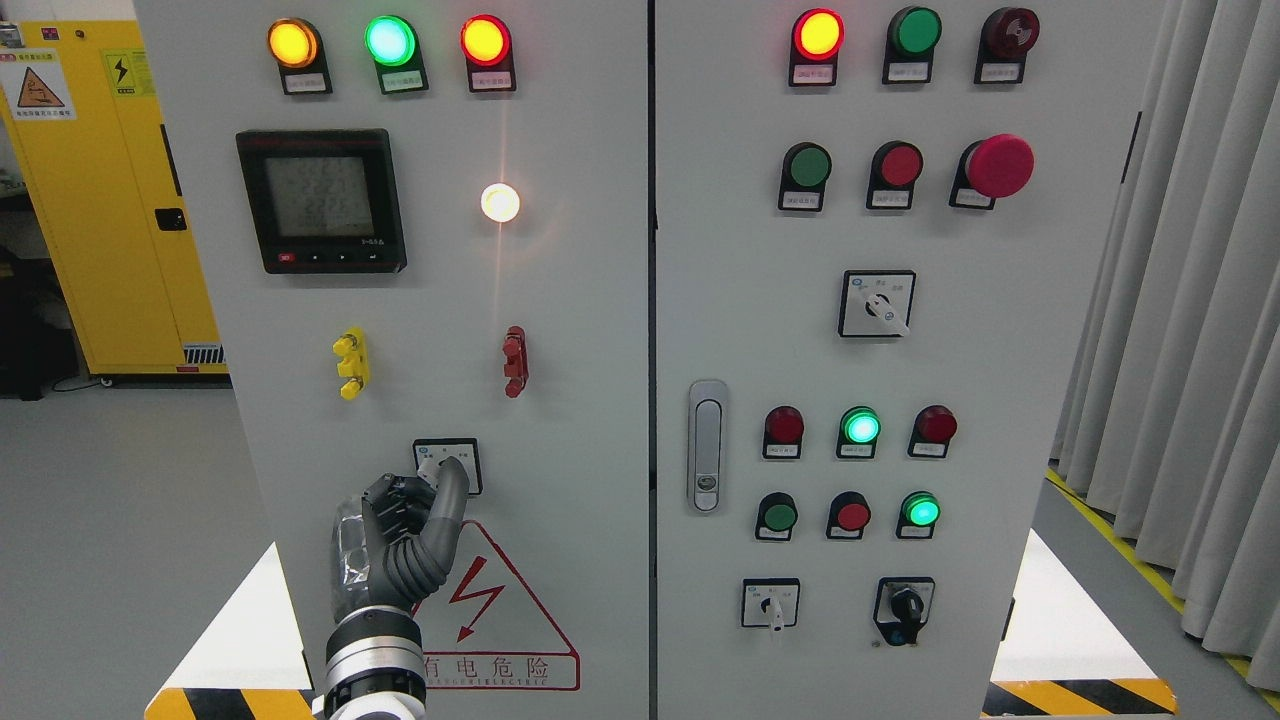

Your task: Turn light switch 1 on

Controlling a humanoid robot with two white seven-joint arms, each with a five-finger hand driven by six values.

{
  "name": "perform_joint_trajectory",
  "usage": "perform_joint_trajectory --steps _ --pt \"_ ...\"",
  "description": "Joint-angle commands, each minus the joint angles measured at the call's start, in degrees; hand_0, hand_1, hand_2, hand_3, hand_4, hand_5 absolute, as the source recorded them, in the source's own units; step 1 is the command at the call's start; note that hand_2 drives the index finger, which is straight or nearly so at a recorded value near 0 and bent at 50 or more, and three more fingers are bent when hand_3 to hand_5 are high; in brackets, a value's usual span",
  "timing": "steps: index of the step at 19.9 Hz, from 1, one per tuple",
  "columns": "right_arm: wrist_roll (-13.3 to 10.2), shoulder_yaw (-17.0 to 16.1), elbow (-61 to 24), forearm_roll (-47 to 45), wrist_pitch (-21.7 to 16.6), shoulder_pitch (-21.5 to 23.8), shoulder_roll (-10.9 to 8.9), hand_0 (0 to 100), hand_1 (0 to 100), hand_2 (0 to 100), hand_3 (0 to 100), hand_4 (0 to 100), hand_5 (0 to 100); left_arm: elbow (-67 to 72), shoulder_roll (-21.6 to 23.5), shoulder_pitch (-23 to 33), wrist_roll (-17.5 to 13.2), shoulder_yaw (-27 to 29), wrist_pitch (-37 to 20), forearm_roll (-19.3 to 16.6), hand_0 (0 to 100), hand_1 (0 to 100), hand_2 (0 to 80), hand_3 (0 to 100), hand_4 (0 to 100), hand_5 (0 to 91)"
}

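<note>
Evidently, the small, probably stiff rotary switch (pixel 447 466) at the lower left of the frame is being reached at its knob by the left hand (pixel 405 530), its fingers curled below it.

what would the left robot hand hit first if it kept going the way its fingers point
The rotary selector switch on the left panel: the left robot hand already reaches its knob, apparently touching, though depth is unclear.
</note>
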Motion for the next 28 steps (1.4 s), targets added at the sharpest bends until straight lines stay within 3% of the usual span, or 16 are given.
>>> perform_joint_trajectory --steps 1,4,14,16,28 --pt "0.04 0.0 0.0 0.0 0.01 0.0 0.0 0 50 4 0 0 0 -0.01 0.0 -0.02 0.23 0.03 0.02 0.02 53 51 62.4 93 90 87.0" --pt "0.04 0.0 0.0 0.0 0.01 0.0 0.0 0 50 4 0 0 0 -0.01 0.0 -0.02 0.23 0.03 0.02 0.1 54 51 62.4 93 90 87.0" --pt "0.04 0.0 0.0 0.0 0.01 0.0 0.0 0 50 4 0 0 0 -0.01 -0.09 -0.02 0.23 0.03 0.02 0.19 35 53 63.4 93 90 86.6" --pt "0.04 0.0 0.0 0.0 0.01 0.0 0.0 0 50 4 0 0 0 -0.01 -0.09 -0.02 0.23 0.03 0.1 0.19 25 53 64.4 93 90 86.5" --pt "0.04 0.0 0.0 0.0 0.01 0.0 0.0 0 50 4 0 0 0 -0.36 0.0 0.86 0.23 0.21 -0.33 0.28 5 48 65.2 94 90 86.1"
